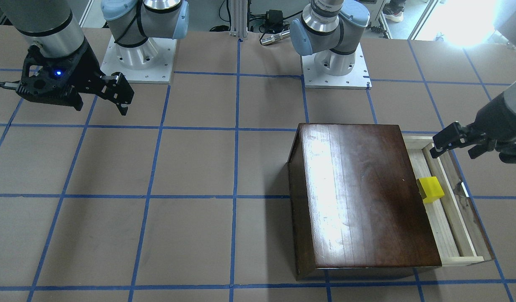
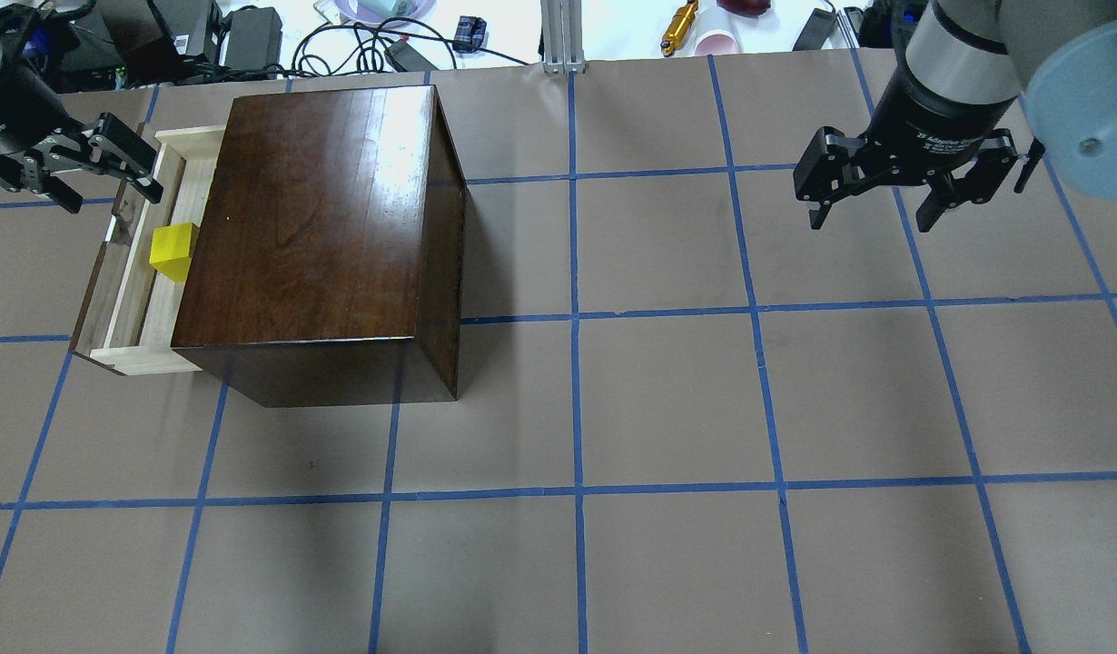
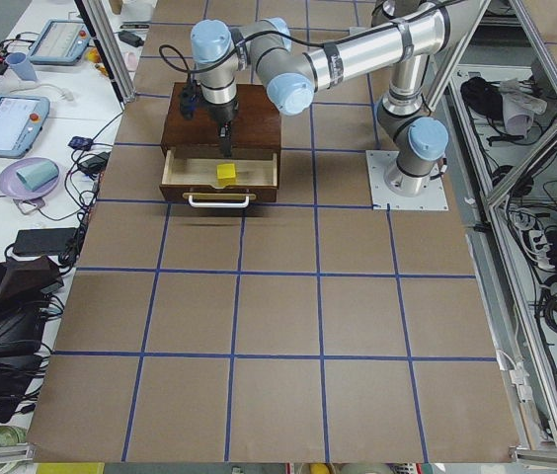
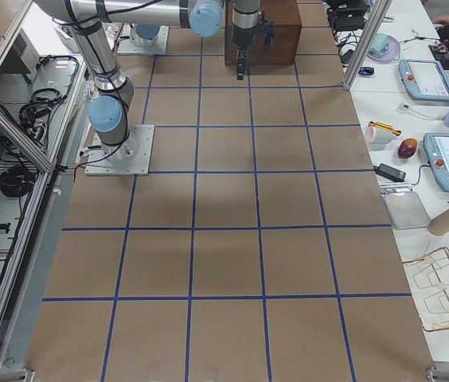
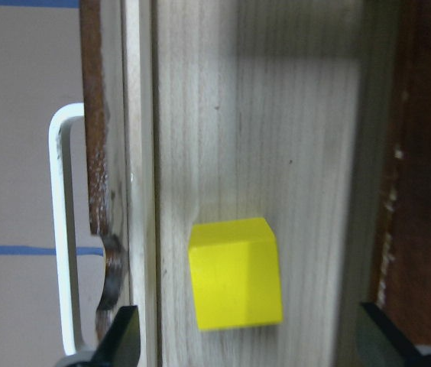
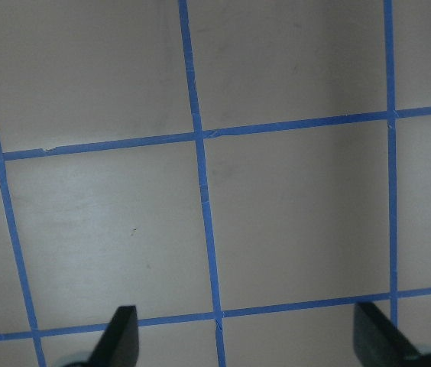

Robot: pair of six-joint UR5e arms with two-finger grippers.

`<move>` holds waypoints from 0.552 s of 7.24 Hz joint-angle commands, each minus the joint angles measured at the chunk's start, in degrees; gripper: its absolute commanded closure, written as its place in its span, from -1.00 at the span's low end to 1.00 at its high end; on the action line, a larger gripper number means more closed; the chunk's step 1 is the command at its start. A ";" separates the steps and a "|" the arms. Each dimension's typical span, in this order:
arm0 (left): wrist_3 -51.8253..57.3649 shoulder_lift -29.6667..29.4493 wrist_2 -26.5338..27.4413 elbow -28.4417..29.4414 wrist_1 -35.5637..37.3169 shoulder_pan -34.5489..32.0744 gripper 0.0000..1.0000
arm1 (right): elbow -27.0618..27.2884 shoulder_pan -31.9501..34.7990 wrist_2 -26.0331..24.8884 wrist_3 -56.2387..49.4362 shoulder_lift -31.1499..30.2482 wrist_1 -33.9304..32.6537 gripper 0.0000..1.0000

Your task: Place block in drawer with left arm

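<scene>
The yellow block [image 2: 173,250] lies on the floor of the open drawer [image 2: 132,291], a little way from the dark-brown box [image 2: 313,209]. My left gripper [image 2: 109,200] hangs open and empty above the drawer, a little off to one side of the block. In the left wrist view the block [image 5: 235,274] sits on the pale wood [image 5: 277,115] between my two fingertips and touches neither. The block also shows in the front view [image 1: 430,189], with the left gripper [image 1: 453,154] above the drawer's end. My right gripper [image 2: 872,222] is open and empty over bare table.
The drawer's metal pull [image 5: 59,229] and dark front panel [image 1: 478,226] stick out from the box on the robot's left. The table is brown with blue tape lines [image 2: 577,318]. Cables and small items lie beyond its far edge [image 2: 386,36].
</scene>
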 commanded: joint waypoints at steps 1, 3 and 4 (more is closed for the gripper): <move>0.05 4.96 0.65 0.23 -5.05 -0.41 -1.00 | 0.09 0.00 0.00 0.00 0.00 0.00 -1.00; -0.03 7.68 0.48 -0.38 -5.50 -0.59 -1.00 | 0.00 0.00 0.00 0.00 0.00 0.00 -1.00; -0.03 9.44 0.56 -0.56 -6.98 -0.59 -1.00 | 0.00 0.00 0.00 0.00 0.00 0.00 -1.00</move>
